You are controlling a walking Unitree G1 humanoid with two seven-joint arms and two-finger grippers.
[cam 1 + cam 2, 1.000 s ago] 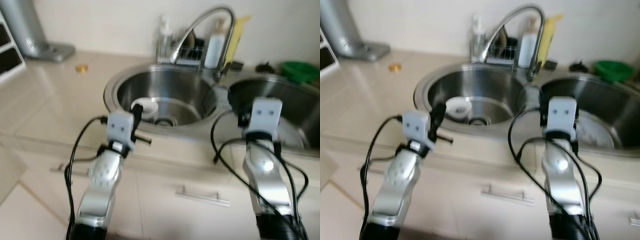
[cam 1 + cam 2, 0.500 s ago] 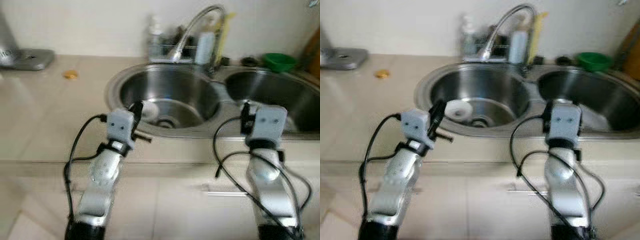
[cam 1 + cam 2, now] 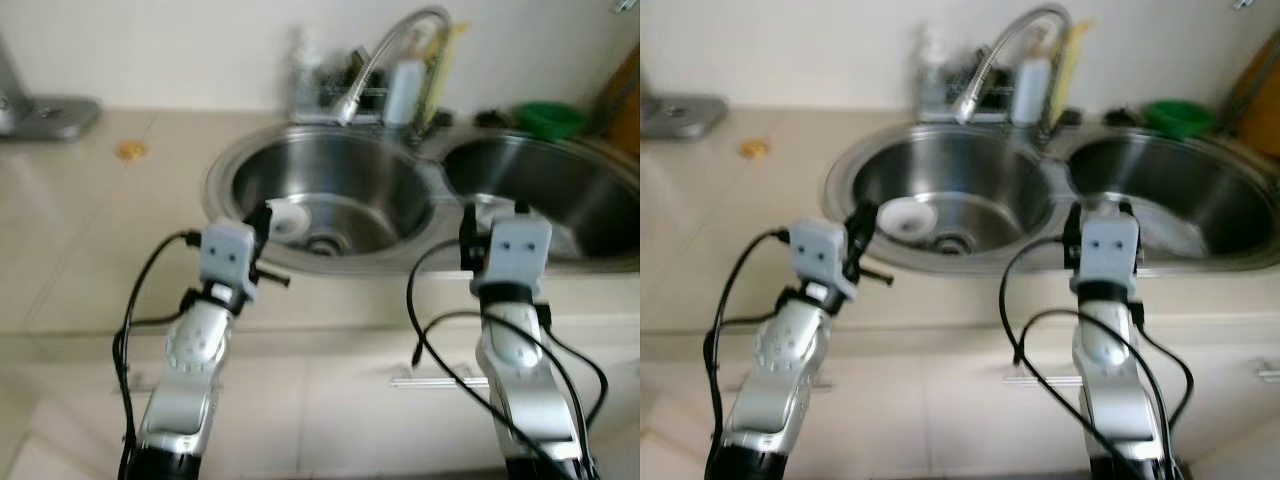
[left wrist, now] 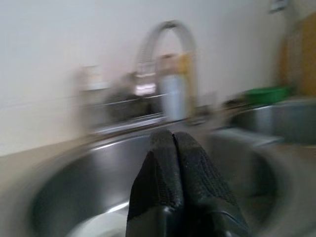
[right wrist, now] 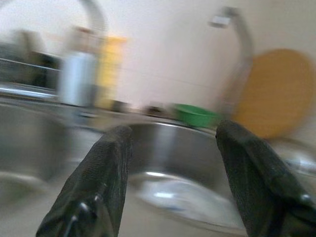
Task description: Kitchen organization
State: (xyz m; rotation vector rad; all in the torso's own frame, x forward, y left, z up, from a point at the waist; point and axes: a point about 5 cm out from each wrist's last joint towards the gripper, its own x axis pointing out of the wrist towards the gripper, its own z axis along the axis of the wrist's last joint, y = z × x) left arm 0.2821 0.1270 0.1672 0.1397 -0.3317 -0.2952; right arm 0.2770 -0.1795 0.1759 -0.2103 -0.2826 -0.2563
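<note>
Left gripper (image 4: 174, 143) pressed closed, right gripper (image 5: 170, 143) spread wide, double sink (image 3: 330, 190) unchanged.

My left tool (image 4: 174, 143) points over the steel sink basin (image 4: 74, 182) toward the wall, its two black fingers (image 4: 160, 173) pressed together with nothing between them. Past them I see the curved faucet (image 4: 165, 37), a white bottle (image 4: 174, 101) and a green bowl (image 4: 264, 94), all blurred.
</note>
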